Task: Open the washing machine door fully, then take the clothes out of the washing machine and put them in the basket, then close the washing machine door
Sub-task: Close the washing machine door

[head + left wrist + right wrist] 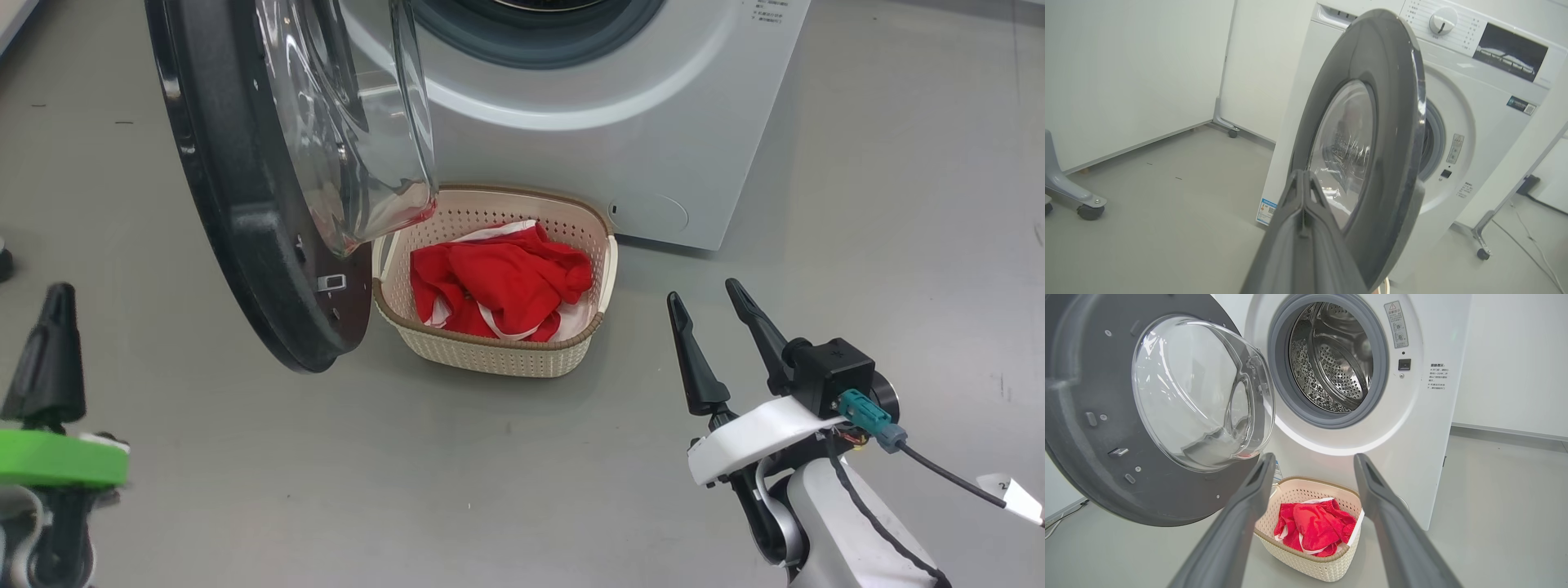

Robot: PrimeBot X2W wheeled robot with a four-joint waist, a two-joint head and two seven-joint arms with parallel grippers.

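The washing machine [620, 122] stands with its door [245, 212] swung open to the left, glass bowl facing the porthole. Its steel drum [1331, 355] looks empty. On the floor just in front of the machine sits the cream basket [498, 355], holding the red clothes [502, 282]. My left gripper [51, 343] is shut on nothing, low at the left and apart from the door; in the left wrist view its joined tips [1302, 175] point at the door's outer face [1388, 122]. To the right of the basket my right gripper [703, 291] is open and empty, its tips [1314, 457] pointing toward the basket [1310, 559].
Grey floor spreads around the machine. A wheeled frame leg [1086, 204] stands to the far left, with white wall panels behind it. Another castor leg [1482, 251] and a floor cable [1531, 249] lie to the machine's right. The open door overhangs the basket's left rim.
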